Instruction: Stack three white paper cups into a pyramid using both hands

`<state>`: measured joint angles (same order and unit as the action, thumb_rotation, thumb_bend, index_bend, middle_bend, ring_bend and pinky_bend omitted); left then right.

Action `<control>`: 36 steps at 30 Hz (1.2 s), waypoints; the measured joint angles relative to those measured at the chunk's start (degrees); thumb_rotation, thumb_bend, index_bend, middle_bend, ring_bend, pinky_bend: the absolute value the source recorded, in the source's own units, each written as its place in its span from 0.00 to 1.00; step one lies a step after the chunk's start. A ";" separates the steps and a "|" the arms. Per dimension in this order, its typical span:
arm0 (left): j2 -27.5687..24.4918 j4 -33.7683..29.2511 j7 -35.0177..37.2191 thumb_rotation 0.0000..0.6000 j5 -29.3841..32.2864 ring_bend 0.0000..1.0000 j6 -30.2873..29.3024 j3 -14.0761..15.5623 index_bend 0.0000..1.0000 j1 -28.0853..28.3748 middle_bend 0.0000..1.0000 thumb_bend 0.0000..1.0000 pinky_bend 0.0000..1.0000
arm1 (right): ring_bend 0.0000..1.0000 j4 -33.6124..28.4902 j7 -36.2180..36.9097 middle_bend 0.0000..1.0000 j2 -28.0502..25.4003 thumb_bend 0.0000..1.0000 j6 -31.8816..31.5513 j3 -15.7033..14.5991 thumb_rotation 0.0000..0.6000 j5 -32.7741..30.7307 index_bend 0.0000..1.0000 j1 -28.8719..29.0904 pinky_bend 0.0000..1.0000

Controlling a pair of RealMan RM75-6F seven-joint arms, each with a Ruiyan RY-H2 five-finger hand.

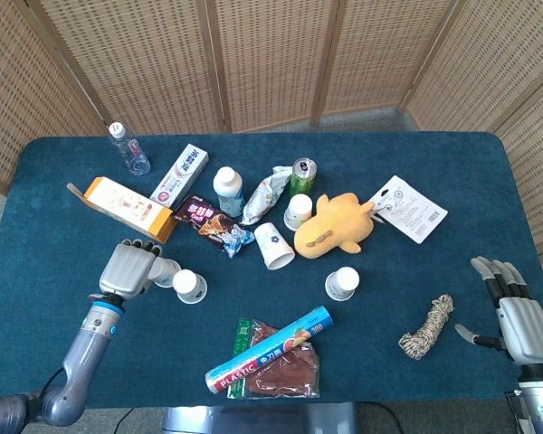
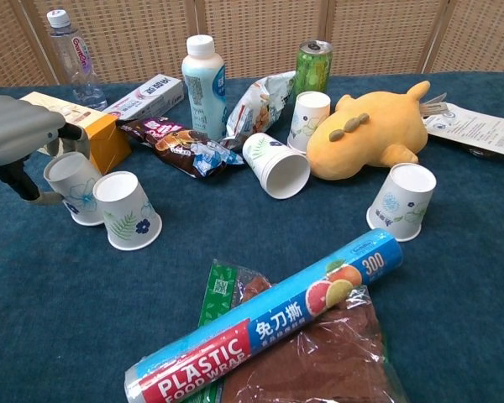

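On the near left of the blue table [image 1: 452, 172], the left hand [image 1: 131, 268] grasps an upside-down paper cup with a blue flower print [image 2: 74, 188], its fingers wrapped round the cup's upper part; that cup stands on the cloth and touches a second inverted cup with a green leaf print [image 2: 128, 210] just to its right, which leans slightly away; a third cup [image 2: 402, 201] stands inverted well apart on the right, in front of the yellow plush toy [image 2: 374, 128]; a fourth cup [image 2: 276, 164] lies on its side near the table's middle, mouth toward the camera, and a fifth [image 2: 307, 119] stands inverted behind it, beside the toy and just in front of the green can [image 2: 312, 65]; the right hand [image 1: 518, 316] is held up above the table's near right edge, released, fingers straight and apart, holding nothing, with a coil of rope [image 1: 429, 326] near it on its left; a roll of plastic wrap [image 2: 269, 322] lies across a brown packet at the front; the orange box [image 1: 128, 208] sits just behind the left hand.
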<state>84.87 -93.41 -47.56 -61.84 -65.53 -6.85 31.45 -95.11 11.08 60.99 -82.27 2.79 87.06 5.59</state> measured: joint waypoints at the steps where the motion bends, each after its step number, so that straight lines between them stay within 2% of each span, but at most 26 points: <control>1: 0.40 -0.16 -0.37 1.00 0.38 0.39 0.00 -0.08 0.41 0.29 0.43 0.31 0.48 | 0.00 0.03 0.05 0.00 0.00 0.00 0.01 0.00 1.00 -0.02 0.00 0.00 0.00; 14: 2.62 -5.42 -5.25 1.00 2.68 0.39 -1.54 0.21 0.42 2.70 0.44 0.31 0.48 | 0.00 0.33 0.71 0.00 -0.03 0.00 0.24 0.06 1.00 -0.22 0.00 0.09 0.00; 23: 0.95 -10.65 -12.10 1.00 7.56 0.39 -3.73 2.12 0.42 3.68 0.43 0.31 0.46 | 0.00 0.31 1.48 0.00 -0.29 0.00 0.05 0.11 1.00 -0.10 0.00 0.03 0.00; 30: -1.27 -13.28 -9.88 1.00 8.93 0.39 -2.83 3.12 0.41 3.97 0.43 0.31 0.45 | 0.00 0.10 0.94 0.00 -0.19 0.00 0.03 0.03 1.00 0.09 0.00 0.06 0.00; 36: -0.97 -15.25 -9.99 1.00 10.36 0.39 -1.92 4.06 0.41 5.24 0.43 0.31 0.45 | 0.00 0.03 0.77 0.00 -0.18 0.00 -0.01 0.02 1.00 0.04 0.00 0.02 0.00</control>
<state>83.90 -108.65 -57.55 -51.48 -67.45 -2.79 36.69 -95.08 11.85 60.82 -82.29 2.80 87.10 5.61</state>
